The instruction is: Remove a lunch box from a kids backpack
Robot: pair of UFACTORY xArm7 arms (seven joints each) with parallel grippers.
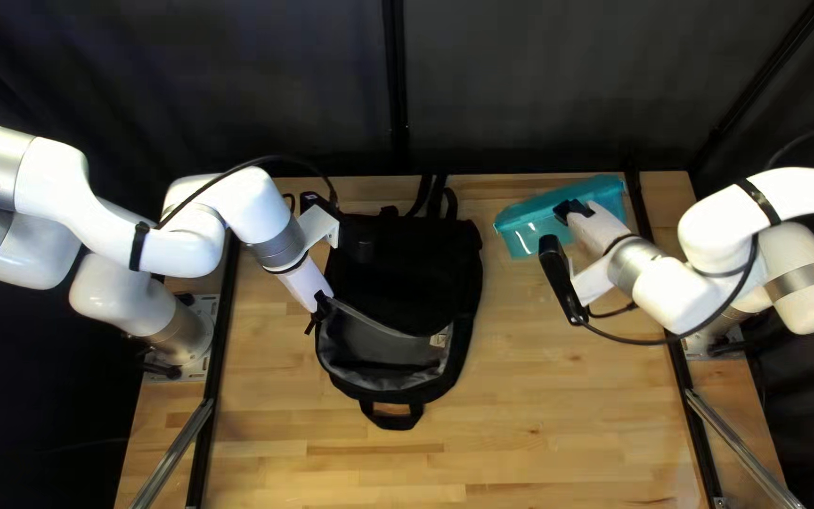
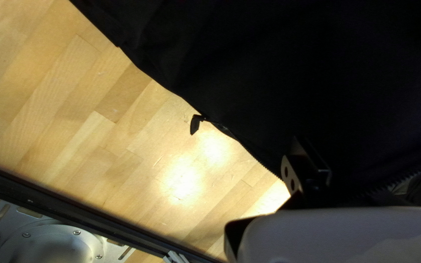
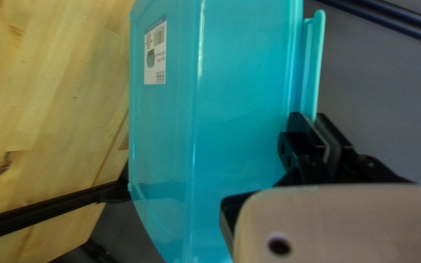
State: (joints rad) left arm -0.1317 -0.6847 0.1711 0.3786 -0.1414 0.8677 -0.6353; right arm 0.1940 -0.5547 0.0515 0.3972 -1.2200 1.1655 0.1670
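Dark curtain [image 1: 237, 85] behind the wooden bench [image 1: 539, 405]; black strips [image 1: 221, 330] near both sides, silver bars [image 1: 173, 452], probably metal, slanting outward.

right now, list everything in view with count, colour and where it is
lunch box: one, teal, its rim between the right tool's closed fingers
label: one, white, on the lunch box
backpack: one, black with grey lining, unzipped, mid-table
zipper pull: at least one, black, at the backpack's edge
table: one, light wood, under the backpack
curtain: dark, behind the table
metal bars: two, silver, near the table's left and right edges
base plates: two, silver, under the arms' bases
cables: black, along the arms
arms: two, white and silver, one per side
left tool: one, black, at the backpack's opening
right tool: one, black, at the lunch box
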